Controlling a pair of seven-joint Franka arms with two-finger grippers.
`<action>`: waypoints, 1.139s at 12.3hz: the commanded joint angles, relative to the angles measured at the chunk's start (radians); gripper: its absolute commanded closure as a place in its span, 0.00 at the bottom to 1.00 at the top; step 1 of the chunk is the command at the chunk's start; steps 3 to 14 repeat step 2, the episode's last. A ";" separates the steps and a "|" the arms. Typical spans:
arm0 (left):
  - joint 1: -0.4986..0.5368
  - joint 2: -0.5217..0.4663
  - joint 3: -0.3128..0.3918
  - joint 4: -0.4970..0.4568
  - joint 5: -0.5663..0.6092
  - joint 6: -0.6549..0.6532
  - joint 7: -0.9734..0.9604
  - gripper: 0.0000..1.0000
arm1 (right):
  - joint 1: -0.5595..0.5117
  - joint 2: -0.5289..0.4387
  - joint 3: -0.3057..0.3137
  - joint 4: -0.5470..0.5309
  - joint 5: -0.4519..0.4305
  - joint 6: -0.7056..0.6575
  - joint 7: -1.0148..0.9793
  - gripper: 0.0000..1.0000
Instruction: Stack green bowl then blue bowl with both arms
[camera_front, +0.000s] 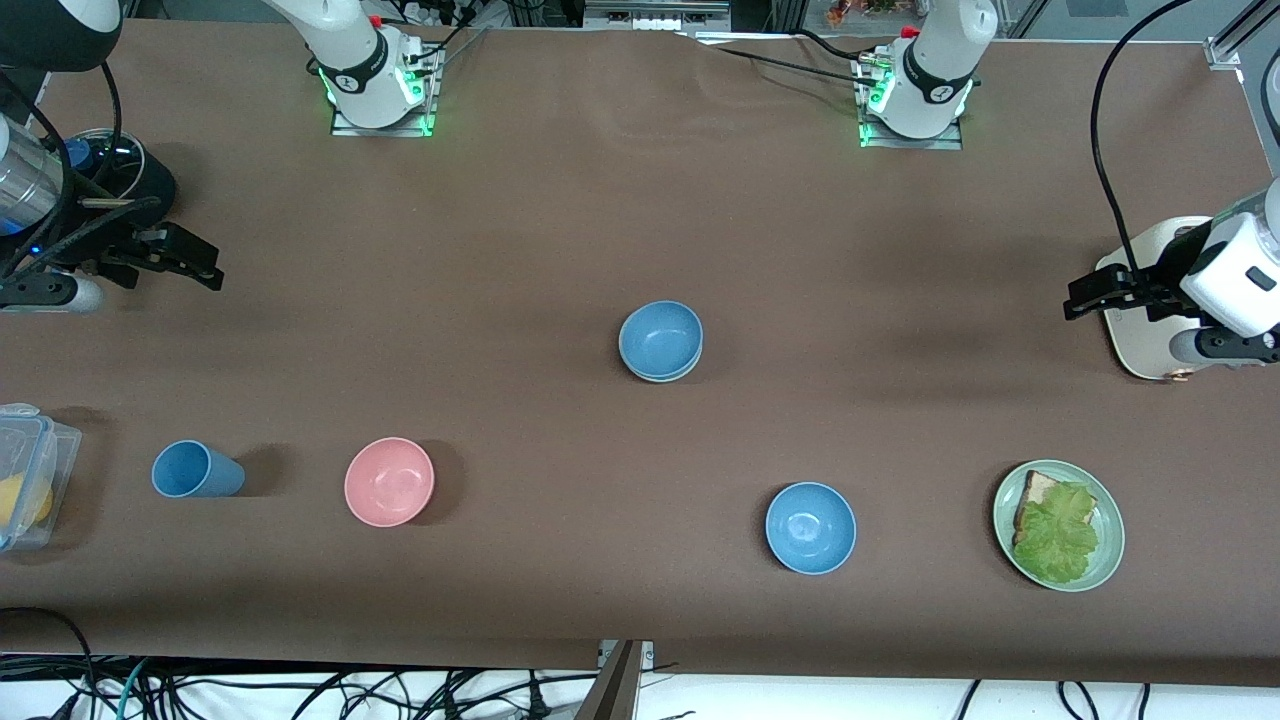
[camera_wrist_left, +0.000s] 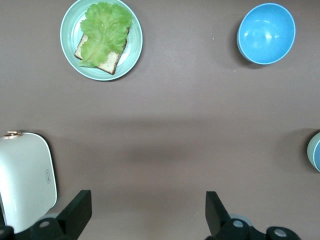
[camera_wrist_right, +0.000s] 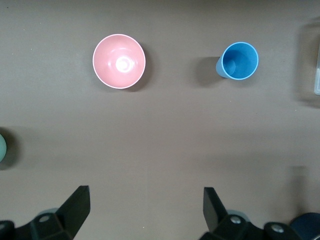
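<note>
The dusty blue bowl (camera_front: 660, 335) sits nested in the pale green bowl (camera_front: 662, 379) at the middle of the table. Only the green bowl's rim shows under it. An edge of this stack shows in the left wrist view (camera_wrist_left: 316, 159), and a sliver of the green bowl shows in the right wrist view (camera_wrist_right: 1, 147). My left gripper (camera_front: 1078, 297) is open and empty at the left arm's end of the table, seen also in its wrist view (camera_wrist_left: 147, 197). My right gripper (camera_front: 212, 265) is open and empty at the right arm's end, seen also in its wrist view (camera_wrist_right: 146, 195).
A brighter sky-blue bowl (camera_front: 810, 527) (camera_wrist_left: 266, 33), a pink bowl (camera_front: 389, 481) (camera_wrist_right: 119, 61) and a blue cup (camera_front: 195, 470) (camera_wrist_right: 240, 60) lie nearer the front camera. A green plate (camera_front: 1110, 560) (camera_wrist_left: 131, 56) holds bread and lettuce. A white object (camera_front: 1140, 340) lies under the left gripper. A clear container (camera_front: 30, 475) is by the cup.
</note>
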 joint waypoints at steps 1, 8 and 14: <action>-0.010 0.014 -0.001 0.031 0.030 -0.021 0.020 0.00 | -0.003 -0.003 0.006 0.010 -0.002 -0.016 0.005 0.00; -0.014 0.014 -0.001 0.031 0.028 -0.021 0.020 0.00 | -0.003 -0.003 0.006 0.010 -0.004 -0.016 0.005 0.00; -0.014 0.014 -0.001 0.031 0.028 -0.021 0.020 0.00 | -0.003 -0.003 0.006 0.010 -0.004 -0.016 0.005 0.00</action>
